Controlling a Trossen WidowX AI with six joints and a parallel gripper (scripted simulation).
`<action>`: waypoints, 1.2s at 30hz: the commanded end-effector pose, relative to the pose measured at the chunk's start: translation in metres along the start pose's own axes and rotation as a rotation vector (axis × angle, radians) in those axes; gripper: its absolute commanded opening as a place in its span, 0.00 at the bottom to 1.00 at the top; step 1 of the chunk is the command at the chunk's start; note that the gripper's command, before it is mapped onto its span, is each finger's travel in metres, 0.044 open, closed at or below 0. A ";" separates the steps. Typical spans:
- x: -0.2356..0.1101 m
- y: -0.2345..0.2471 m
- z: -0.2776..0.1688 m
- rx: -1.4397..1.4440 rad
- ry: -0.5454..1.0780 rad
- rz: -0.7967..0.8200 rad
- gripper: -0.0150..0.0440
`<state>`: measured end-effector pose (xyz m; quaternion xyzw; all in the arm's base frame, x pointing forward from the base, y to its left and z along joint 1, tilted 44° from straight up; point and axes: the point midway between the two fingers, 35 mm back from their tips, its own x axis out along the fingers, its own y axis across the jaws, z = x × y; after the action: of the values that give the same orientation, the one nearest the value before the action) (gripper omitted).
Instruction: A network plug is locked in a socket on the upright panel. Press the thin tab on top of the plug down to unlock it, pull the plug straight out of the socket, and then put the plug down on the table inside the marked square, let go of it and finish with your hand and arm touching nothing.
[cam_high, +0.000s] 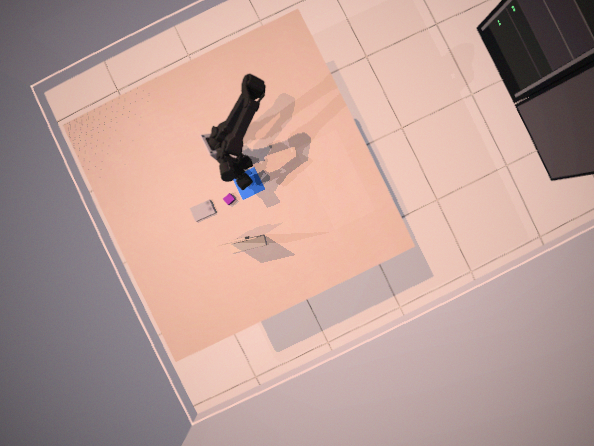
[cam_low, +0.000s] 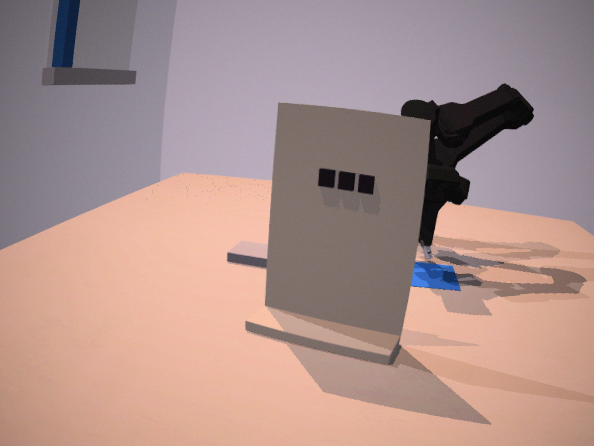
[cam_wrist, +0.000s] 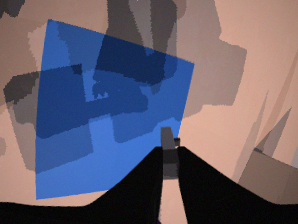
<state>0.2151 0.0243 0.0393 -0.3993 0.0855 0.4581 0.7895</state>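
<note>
My gripper (cam_high: 243, 180) (cam_low: 424, 243) (cam_wrist: 169, 153) is shut on the small grey network plug (cam_low: 426, 255) (cam_wrist: 169, 144), which sticks out past the black fingertips. It hangs a little above the table, over the near edge of the blue marked square (cam_high: 256, 189) (cam_low: 442, 279) (cam_wrist: 87, 149). The plug is apart from the table. The upright grey panel (cam_high: 252, 242) (cam_low: 345, 240) stands in front of the square, and its three dark sockets (cam_low: 346, 181) show on the face. In the top view the plug is hidden under the hand.
A small magenta cube (cam_high: 229, 199) and a flat grey block (cam_high: 203, 210) (cam_low: 246, 252) lie left of the square. The panel's base plate (cam_low: 320, 340) juts out in front of it. A dark cabinet (cam_high: 545, 75) stands off the table at the far right.
</note>
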 end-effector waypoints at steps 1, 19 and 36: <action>0.003 0.003 0.000 0.005 0.002 0.002 0.25; 0.014 0.011 0.002 0.007 0.000 -0.003 0.25; 0.022 0.017 0.005 0.009 -0.006 -0.009 0.25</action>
<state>0.2130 0.0459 0.0229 -0.3964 0.0811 0.4556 0.7929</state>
